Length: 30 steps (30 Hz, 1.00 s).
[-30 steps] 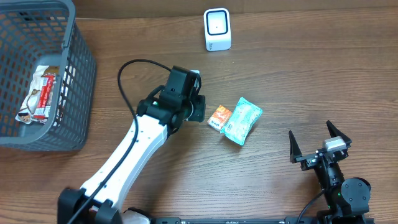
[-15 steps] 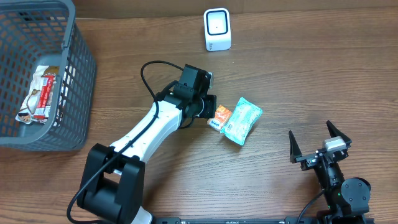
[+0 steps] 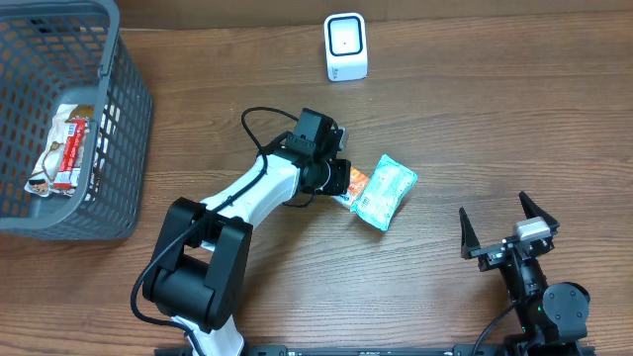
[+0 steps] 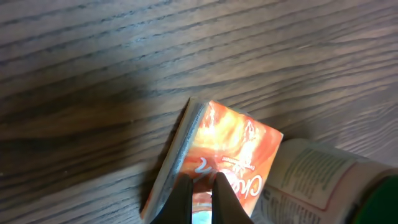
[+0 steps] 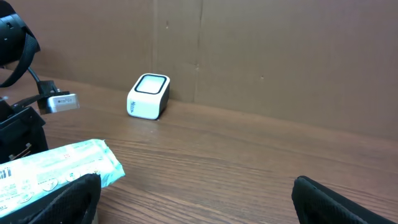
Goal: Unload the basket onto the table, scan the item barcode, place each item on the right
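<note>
Left hand point(image 4: 202, 184) has its fingers together, tips resting on the orange packet point(image 4: 233, 140), whose script reads "Cho…". Right hand point(image 3: 501, 226) is spread wide and holds nothing.

A wooden table point(image 3: 495, 119) fills the overhead view, its surface a warm mid-brown with long dark grain lines running from left to right. Close up, the grain shows fine streaks, and a soft shadow darkens a patch of the boards. Behind the table's far edge stands a plain brown wall point(image 5: 280, 56), like cardboard, with a vertical seam and a few small marks. The light is even and dull, without hard glare
</note>
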Each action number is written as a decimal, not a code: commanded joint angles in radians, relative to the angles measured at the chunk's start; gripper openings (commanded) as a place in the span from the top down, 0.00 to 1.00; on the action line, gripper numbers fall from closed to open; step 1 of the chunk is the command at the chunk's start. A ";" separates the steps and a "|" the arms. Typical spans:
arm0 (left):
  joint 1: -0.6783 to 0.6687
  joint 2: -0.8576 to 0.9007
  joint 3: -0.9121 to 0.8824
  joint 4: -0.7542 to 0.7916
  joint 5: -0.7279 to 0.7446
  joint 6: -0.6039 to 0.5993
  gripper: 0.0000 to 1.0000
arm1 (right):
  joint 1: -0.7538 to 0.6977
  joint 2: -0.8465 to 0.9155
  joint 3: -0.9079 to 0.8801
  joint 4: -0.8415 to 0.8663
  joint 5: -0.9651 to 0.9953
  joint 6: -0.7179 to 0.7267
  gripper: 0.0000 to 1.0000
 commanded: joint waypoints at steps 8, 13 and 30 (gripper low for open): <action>0.011 0.009 0.008 -0.030 -0.119 0.018 0.96 | -0.003 -0.007 -0.010 0.003 0.001 -0.003 0.00; 0.011 0.009 0.008 -0.034 -0.123 0.015 0.96 | -0.003 -0.007 -0.010 0.003 0.001 -0.003 0.00; 0.010 0.010 0.008 -0.034 -0.171 -0.014 0.96 | -0.003 -0.007 -0.010 0.003 0.001 -0.003 0.00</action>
